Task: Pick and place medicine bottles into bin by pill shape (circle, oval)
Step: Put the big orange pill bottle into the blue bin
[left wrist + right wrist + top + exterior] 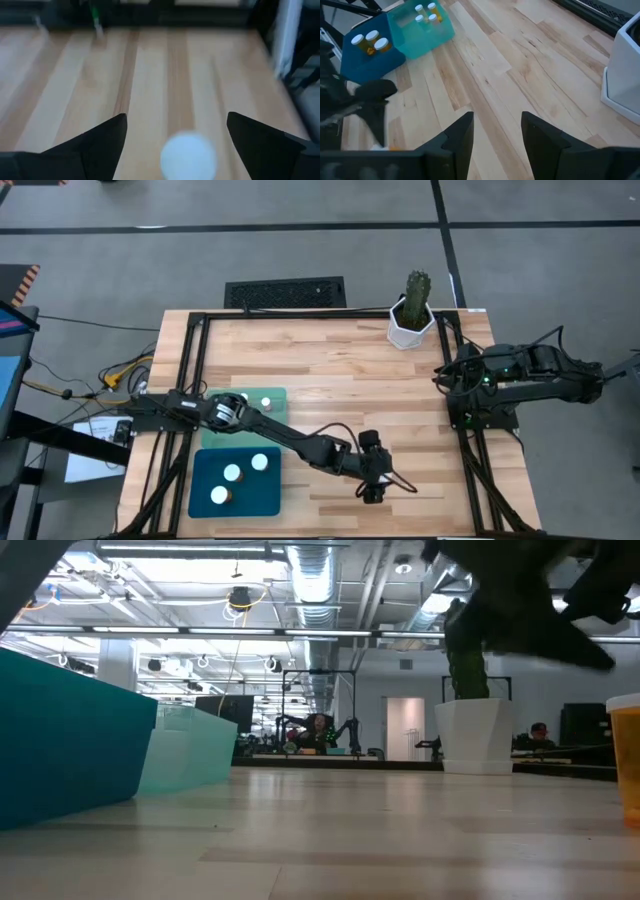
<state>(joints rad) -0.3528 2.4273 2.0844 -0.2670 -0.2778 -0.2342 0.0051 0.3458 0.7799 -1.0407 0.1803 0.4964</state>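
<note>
One medicine bottle stands upright on its base on the wooden table. Its white cap shows between and below the fingers of my left gripper, and its amber body shows in the low view. My left gripper is open above the bottle at the table's near middle and touches nothing. Three bottles stand in the dark blue bin. Others stand in the light green bin. My right gripper is open and empty, held back at the table's right edge.
A white pot with a green cactus stands at the far right of the table. The two bins stand side by side at the near left. Bare wood lies between the bins and the right arm. A black frame runs along the table's edges.
</note>
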